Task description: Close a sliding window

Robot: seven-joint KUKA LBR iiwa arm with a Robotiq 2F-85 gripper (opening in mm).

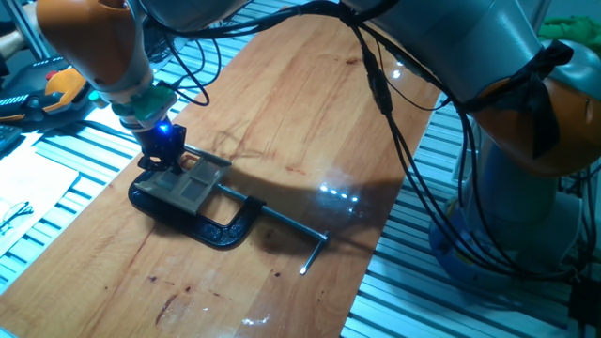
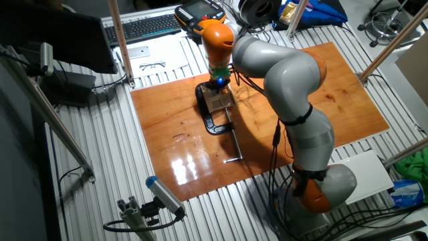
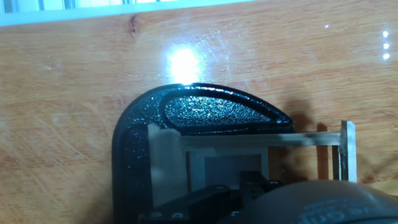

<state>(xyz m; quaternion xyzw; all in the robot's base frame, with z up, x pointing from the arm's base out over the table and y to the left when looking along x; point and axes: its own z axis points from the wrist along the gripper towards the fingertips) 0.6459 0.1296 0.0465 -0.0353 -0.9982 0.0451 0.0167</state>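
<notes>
Sliding window (image 3: 249,152) frame: all three views.

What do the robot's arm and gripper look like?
The arm is made of rounded silver-grey segments with orange bands at the joints. Black cables run loosely along it. The gripper is small and black, under a greenish ring, and a blue light glows on it.

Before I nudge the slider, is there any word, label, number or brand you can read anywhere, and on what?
None can be read.
sliding window: bare pale wood, no marking shows.
C-clamp: black pebbled casting, no lettering visible in the hand view.
keyboard: key legends too small to read.
blue package: printing too blurred to read.
claw: only a blue light above it, no text.
</notes>
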